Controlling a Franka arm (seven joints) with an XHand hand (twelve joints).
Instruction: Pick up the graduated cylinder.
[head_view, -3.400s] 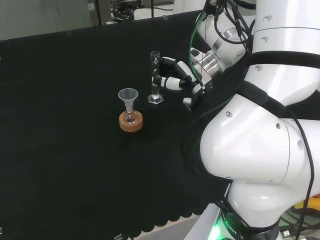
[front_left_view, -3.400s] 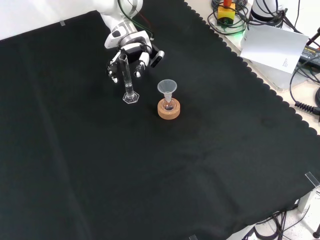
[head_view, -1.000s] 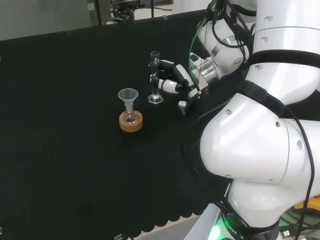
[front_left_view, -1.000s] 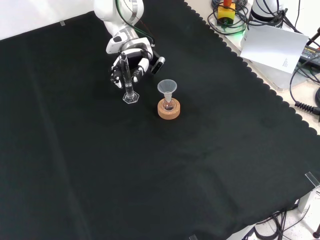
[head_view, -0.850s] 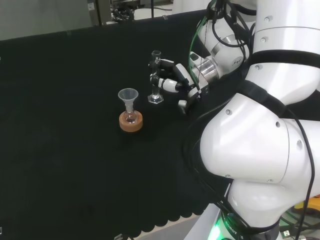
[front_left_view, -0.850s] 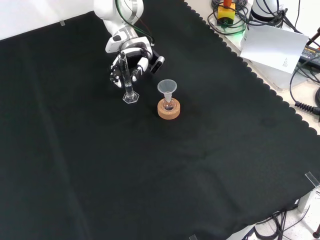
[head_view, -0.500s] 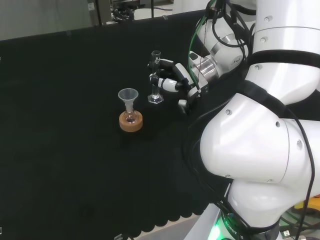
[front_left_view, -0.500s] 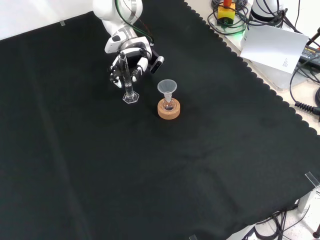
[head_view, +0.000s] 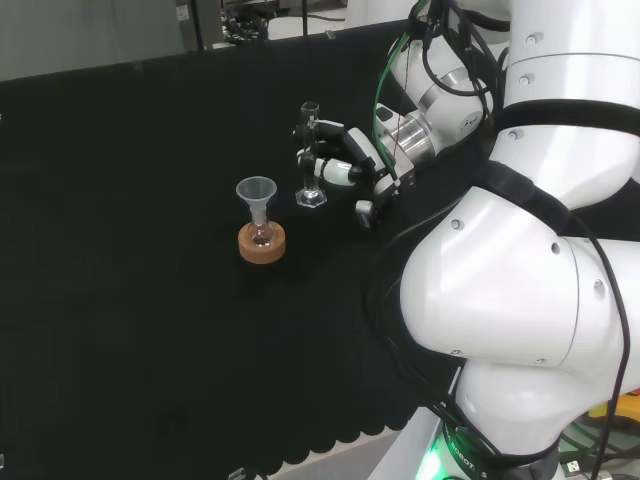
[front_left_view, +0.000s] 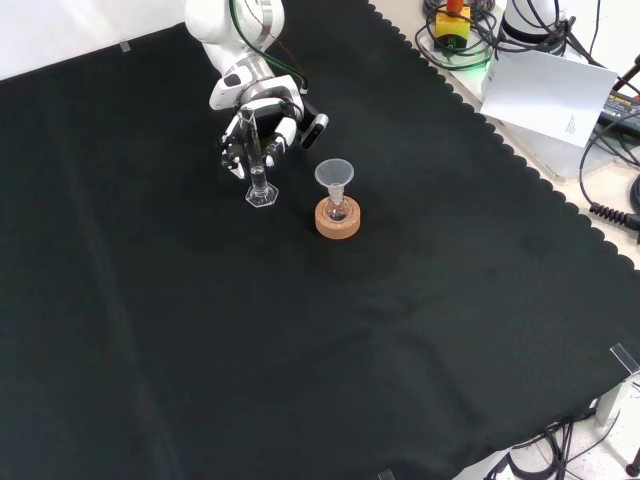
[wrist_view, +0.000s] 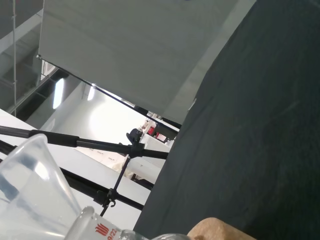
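Graduated cylinder (head_view: 310, 155) upright on black cloth (head_view: 140, 330).

— What did the cylinder look like?
— It was a slim, clear glass graduated cylinder (head_view: 311, 156) (front_left_view: 256, 166) with a flat hexagonal foot.

— How did it stand?
— Upright, its foot resting on the black cloth.

— And where?
— In the front view it stood just left of the flask with a funnel, toward the cloth's far side.
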